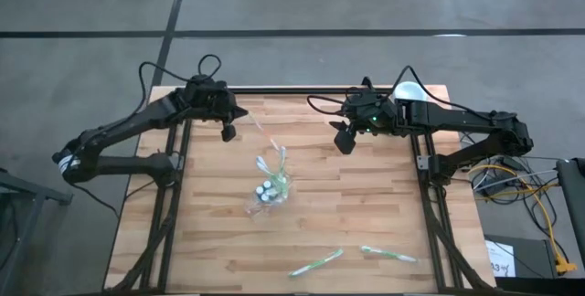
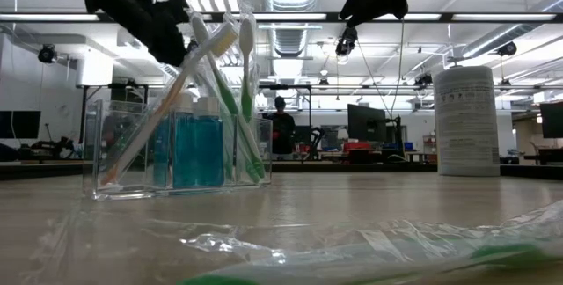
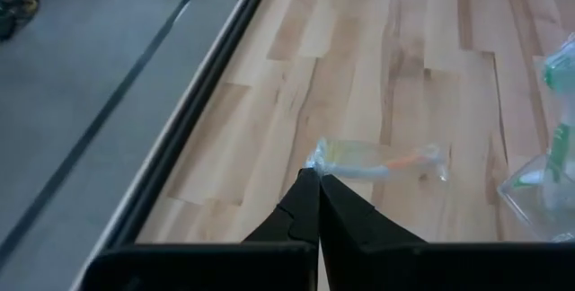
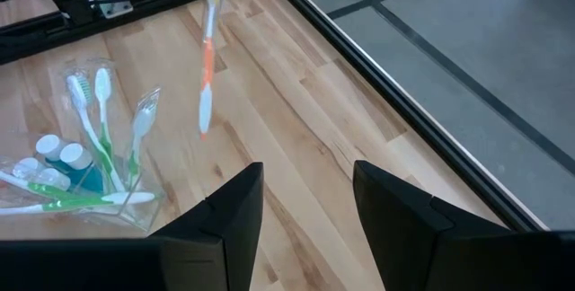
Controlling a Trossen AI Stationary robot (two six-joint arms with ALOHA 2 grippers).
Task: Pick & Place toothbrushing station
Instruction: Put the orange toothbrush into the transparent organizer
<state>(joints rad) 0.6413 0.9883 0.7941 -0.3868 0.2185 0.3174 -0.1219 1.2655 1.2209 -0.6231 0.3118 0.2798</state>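
My left gripper (image 1: 228, 132) is over the table's far left part, shut on a wrapped toothbrush with an orange-and-white handle (image 4: 206, 66). A clear holder (image 1: 270, 188) stands mid-table on its base, with white-capped bottles and several green-and-white toothbrushes leaning in it (image 4: 90, 138). Two more wrapped toothbrushes (image 1: 316, 262) (image 1: 388, 255) lie flat near the front edge. My right gripper (image 1: 345, 142) hangs above the far right part, open, its fingers (image 4: 238, 228) with nothing between them. My left gripper pinches the end of the toothbrush's clear wrapper (image 3: 314, 158) between its two fingertips (image 3: 305, 192). The fingers slant downward. In the right wrist view the toothbrush hangs nearly upright below them, and its lower end (image 4: 202, 129) looks clear of the wood.
A white cylinder (image 1: 411, 90) stands at the far right corner. Black frame rails (image 1: 274, 90) run along the table's far edge and down both sides. Crumpled clear wrapping (image 2: 352, 241) lies at the front, close to the low camera.
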